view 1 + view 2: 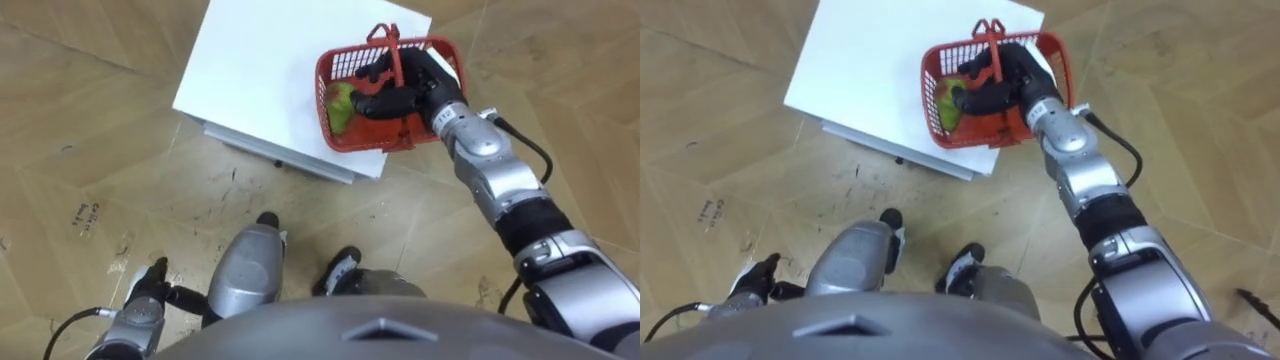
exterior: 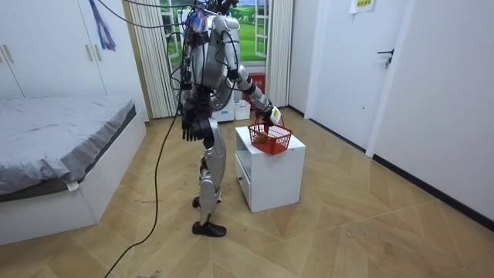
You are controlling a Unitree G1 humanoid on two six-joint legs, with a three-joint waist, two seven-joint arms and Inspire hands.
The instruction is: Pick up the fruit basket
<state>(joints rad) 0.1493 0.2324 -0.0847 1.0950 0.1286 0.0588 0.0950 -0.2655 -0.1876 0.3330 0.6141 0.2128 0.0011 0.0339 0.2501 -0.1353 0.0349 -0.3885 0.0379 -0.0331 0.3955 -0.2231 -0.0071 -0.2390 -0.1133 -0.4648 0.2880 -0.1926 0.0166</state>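
Right robot hand (image 1: 400, 85) has its fingers stretched out under the handle of the red basket (image 1: 345, 62), over at 3 o'clock on the table (image 1: 255, 70).

Readable text — "112" on the right wrist

White bedside cabinet (image 1: 255, 75) on parquet floor (image 1: 80, 130), bed (image 2: 54, 127) nearby.

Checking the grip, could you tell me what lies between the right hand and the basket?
Nothing: both eye views show the right hand reaching under the handle of the basket.
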